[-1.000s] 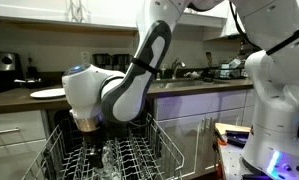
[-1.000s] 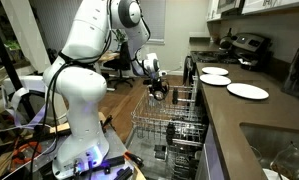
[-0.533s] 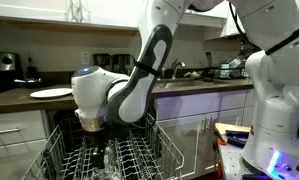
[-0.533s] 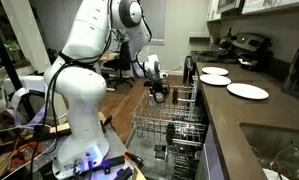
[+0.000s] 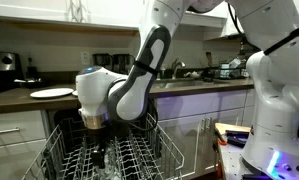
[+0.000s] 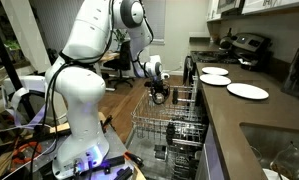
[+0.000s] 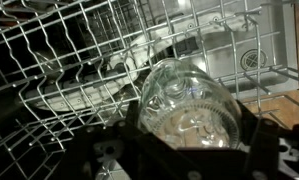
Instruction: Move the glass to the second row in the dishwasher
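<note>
The clear glass (image 7: 189,100) fills the middle of the wrist view, its round base facing the camera. My gripper (image 7: 189,140) has a dark finger pressed against each side of it and is shut on the glass. In both exterior views the gripper (image 5: 97,137) (image 6: 161,93) reaches down into the dishwasher's silver wire rack (image 5: 149,150) (image 6: 174,122). The glass (image 5: 108,156) shows faintly among the tines just below the fingers. The rack is pulled out in front of the dark dishwasher opening.
White plates (image 6: 247,91) (image 6: 214,72) lie on the dark counter beside the rack, and one shows at the counter's edge (image 5: 51,93). The robot's white base (image 6: 79,110) stands next to the rack. Upright tines surround the gripper on all sides.
The arm's wrist has shifted a little sideways over the rack, towards the right in one exterior view. The gripper stays closed around the glass.
</note>
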Available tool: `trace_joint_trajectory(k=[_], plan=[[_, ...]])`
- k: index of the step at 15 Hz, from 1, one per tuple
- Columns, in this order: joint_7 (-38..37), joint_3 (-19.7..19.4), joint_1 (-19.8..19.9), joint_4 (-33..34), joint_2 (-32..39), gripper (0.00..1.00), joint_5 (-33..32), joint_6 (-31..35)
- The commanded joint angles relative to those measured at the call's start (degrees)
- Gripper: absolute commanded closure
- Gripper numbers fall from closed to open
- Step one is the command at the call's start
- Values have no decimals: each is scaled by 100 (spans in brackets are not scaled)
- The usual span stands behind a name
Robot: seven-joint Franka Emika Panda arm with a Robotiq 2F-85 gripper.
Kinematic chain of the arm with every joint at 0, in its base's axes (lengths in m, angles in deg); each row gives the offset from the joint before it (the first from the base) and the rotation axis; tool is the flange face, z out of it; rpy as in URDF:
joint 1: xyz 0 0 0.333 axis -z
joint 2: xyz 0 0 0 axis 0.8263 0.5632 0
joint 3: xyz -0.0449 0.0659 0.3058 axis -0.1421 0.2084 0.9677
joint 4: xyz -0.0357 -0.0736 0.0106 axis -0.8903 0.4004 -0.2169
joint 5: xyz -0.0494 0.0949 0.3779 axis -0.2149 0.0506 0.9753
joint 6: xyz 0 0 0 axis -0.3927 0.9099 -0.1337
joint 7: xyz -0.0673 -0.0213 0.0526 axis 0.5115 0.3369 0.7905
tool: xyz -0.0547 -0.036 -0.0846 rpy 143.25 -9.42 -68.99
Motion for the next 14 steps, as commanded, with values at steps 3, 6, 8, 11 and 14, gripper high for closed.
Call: trace_joint_trajectory(k=[3, 6, 8, 11, 14], plan=[[458, 262, 265, 98, 94, 37, 459, 270], [538, 292, 307, 108, 96, 37, 566, 252], [565, 298, 319, 114, 100, 37, 621, 245], [566, 314, 337, 115, 98, 37, 646, 236], [574, 322, 344, 123, 103, 37, 672, 227]])
